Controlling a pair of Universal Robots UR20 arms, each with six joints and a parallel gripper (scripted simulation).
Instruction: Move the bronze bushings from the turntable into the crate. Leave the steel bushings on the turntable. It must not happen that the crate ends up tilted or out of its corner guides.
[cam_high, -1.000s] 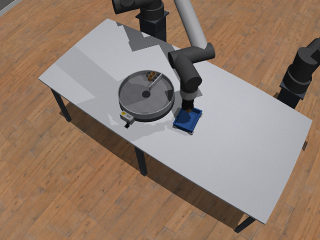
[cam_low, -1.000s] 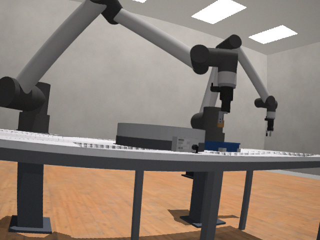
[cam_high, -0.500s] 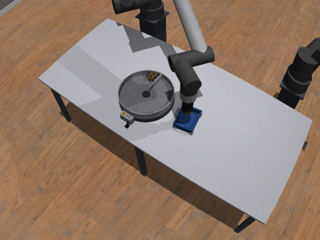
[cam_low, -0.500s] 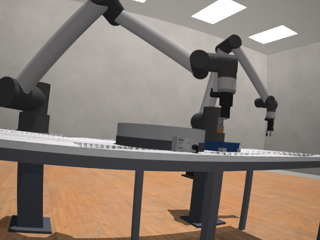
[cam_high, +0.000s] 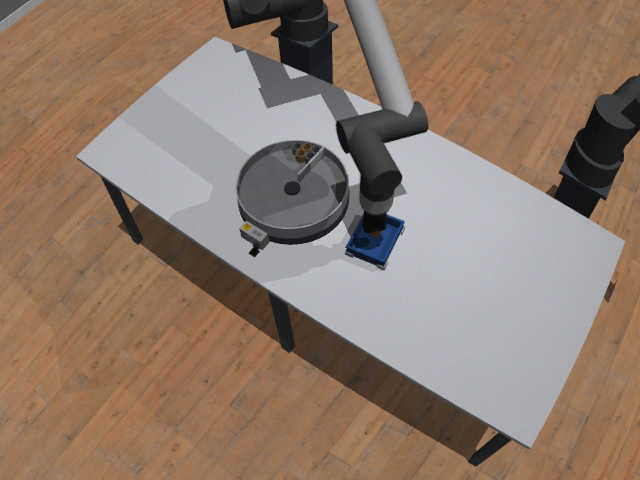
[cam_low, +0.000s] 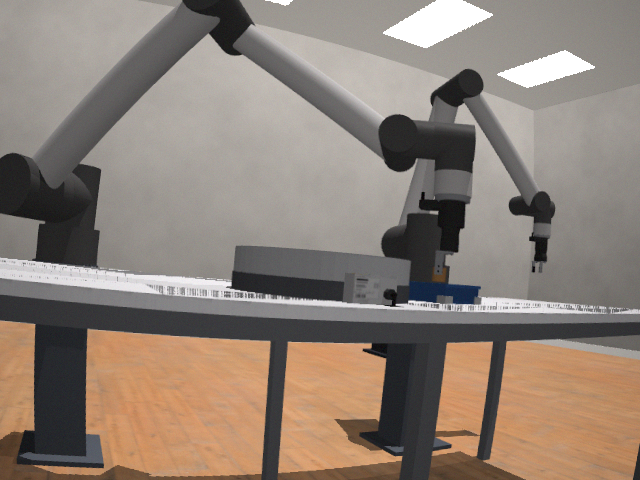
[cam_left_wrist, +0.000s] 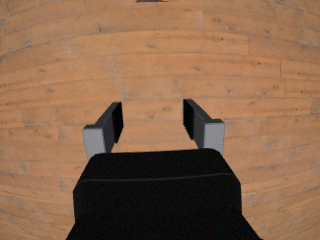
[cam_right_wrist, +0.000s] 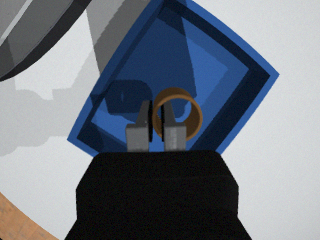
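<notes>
Partly out of sight: crate, bushings and both arms.
In the right wrist view, the near corner of the crate (cam_right_wrist: 274, 75) is hidden behind the black gripper body (cam_right_wrist: 157, 195), its far corner cut by the top edge; the turntable (cam_right_wrist: 30, 62) runs off the upper left. In the exterior view, the turntable's wall (cam_low: 310, 264) hides all the bushings inside. From the top, the cluster's bushings (cam_high: 300, 155) overlap (too small to count surely), and both arms (cam_high: 379, 56) (cam_high: 628, 103) leave the frame.
</notes>
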